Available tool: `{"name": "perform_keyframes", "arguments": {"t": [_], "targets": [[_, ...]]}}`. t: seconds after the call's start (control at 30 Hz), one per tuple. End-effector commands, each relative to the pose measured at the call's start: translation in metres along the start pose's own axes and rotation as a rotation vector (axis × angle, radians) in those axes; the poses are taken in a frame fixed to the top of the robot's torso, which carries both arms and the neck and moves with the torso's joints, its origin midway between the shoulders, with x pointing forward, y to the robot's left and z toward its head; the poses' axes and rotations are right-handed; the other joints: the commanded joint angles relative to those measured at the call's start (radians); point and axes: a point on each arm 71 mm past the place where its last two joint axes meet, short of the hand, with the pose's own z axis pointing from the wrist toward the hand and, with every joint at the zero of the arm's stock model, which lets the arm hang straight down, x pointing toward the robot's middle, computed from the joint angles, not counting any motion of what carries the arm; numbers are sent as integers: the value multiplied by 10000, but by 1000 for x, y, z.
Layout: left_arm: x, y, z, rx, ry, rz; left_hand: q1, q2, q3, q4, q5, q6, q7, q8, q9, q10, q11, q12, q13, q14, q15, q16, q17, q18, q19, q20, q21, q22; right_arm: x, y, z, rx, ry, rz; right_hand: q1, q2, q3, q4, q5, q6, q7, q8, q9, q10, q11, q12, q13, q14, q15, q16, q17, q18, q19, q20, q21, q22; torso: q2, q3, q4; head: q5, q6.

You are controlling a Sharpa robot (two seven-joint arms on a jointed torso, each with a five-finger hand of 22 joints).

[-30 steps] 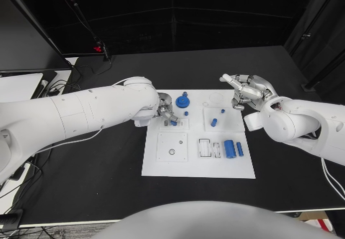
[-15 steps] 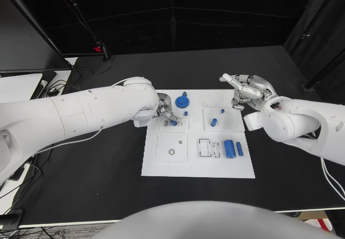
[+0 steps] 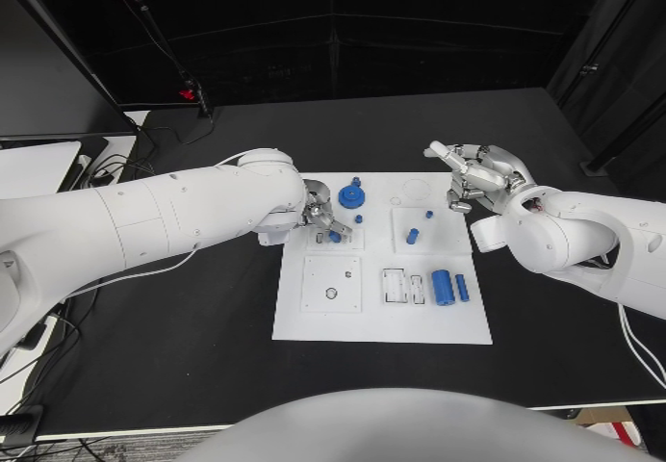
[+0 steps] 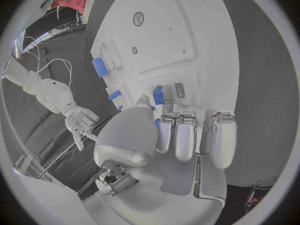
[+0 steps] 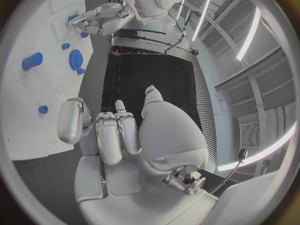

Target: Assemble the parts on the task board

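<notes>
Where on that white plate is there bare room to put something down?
The near strip of the task board, below the blue cylinder and the square with a hole, looks bare. The far half is crowded: the left hand, the blue gear, small pegs, and the right hand at its corner.

arms: bulky white shells | left hand (image 3: 322, 219), right hand (image 3: 476, 177): silver

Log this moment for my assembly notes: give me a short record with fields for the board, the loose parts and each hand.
board: white task board in the middle of the black table
large part: blue cylinder lying near the board's right edge
round part: blue gear at the board's far end
left hand: left hand down at the board's far-left corner, fingertips at a small blue peg; grip unclear
right hand: right hand raised beside the board's far-right corner, holding nothing
</notes>
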Motion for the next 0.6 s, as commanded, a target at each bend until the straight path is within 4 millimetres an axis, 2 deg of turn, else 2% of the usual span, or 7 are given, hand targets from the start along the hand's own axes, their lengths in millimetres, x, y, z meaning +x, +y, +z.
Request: {"name": "perform_keyframes", "arguments": {"t": [0.03,0.17,0.37,0.4,0.6], "targets": [[3,0,1,-14,86,45,-66,100,-127,-10,-51,-218,17,269,266,1094,0,34,2614,1052,60,8,2634,-65,1025,81,31,2634,1,1,0,-56,94,92,-6,72,-65,-13,22,-65,182,13,15,358,63,3,2124,1040,97,25,2634,85,-46,-8,-43,1452,0,0,0,-3,7],[3,0,1,32,74,36,-43,179,-238,-8,-47,-337,-27,758,700,1094,-35,34,2614,1052,44,8,2634,-65,1025,75,31,2634,1,1,0,-49,98,93,-6,72,-65,-13,22,-65,182,13,15,358,63,3,2124,1040,97,25,2634,85,-46,-8,-43,1452,2,0,4,-12,-1],[3,0,1,70,106,50,-20,234,-321,-12,-40,-469,-57,1091,1015,1094,-63,34,2614,1052,28,8,2634,-65,1025,63,31,2634,1,1,0,-33,108,96,-8,88,-71,-18,23,-77,183,43,15,365,66,7,2128,1040,98,25,2634,90,-58,-7,-60,1447,2,1,0,-4,2],[3,0,1,82,104,48,14,269,-393,-22,-51,-687,-62,1381,1318,1094,-42,34,2614,1052,23,8,2634,-65,1025,53,31,2634,1,1,0,-30,108,96,-8,88,-71,-18,23,-77,183,43,15,365,66,7,2128,1040,98,25,2634,90,-58,-7,-60,1447,2,2,-1,-4,5],[3,0,1,125,144,14,50,283,-452,-12,-39,-880,-37,1551,1503,1094,-47,34,2614,1052,23,8,2634,-65,1025,51,31,2634,1,1,1,-18,98,92,-8,88,-71,-18,23,-77,183,43,15,365,66,7,2128,1040,98,25,2634,90,-58,-7,-60,1447,0,6,1,-15,-15]]}}
